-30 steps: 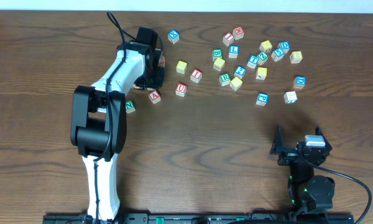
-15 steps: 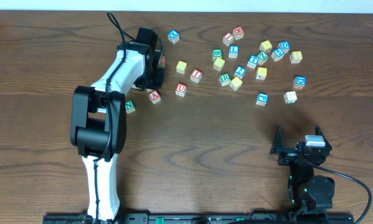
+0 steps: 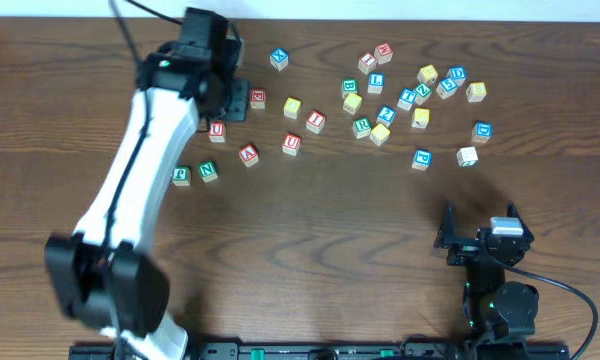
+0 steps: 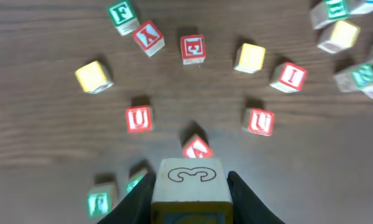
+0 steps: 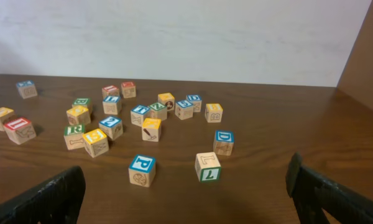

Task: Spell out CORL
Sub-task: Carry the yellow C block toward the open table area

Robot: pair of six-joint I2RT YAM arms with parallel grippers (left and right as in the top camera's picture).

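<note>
My left gripper [image 3: 234, 99] is shut on a small wooden cube [image 4: 188, 185] with a yellow-edged face and an outlined figure on its pale top side; it hangs above the table in the left wrist view. In the overhead view the cube is hidden under the gripper. The green R cube [image 3: 361, 126] and the blue L cube [image 3: 376, 82] sit in the cluster at the back right. A yellow-faced cube [image 3: 292, 106] lies right of the left gripper. My right gripper [image 3: 477, 235] is open and empty at the front right.
Red-lettered cubes lie under and around the left gripper: a U [image 3: 217, 130], an A [image 3: 248, 154], another U [image 3: 292, 143], an I [image 3: 315, 121]. Green cubes [image 3: 208, 171] lie to the front left. A blue P cube [image 5: 142, 170] and a green cube [image 5: 208, 166] are nearest the right gripper.
The left arm has swung up and leftward, lifting its gripper off the table with the cube in it. Cubes it covered now show. The right arm has not moved.
</note>
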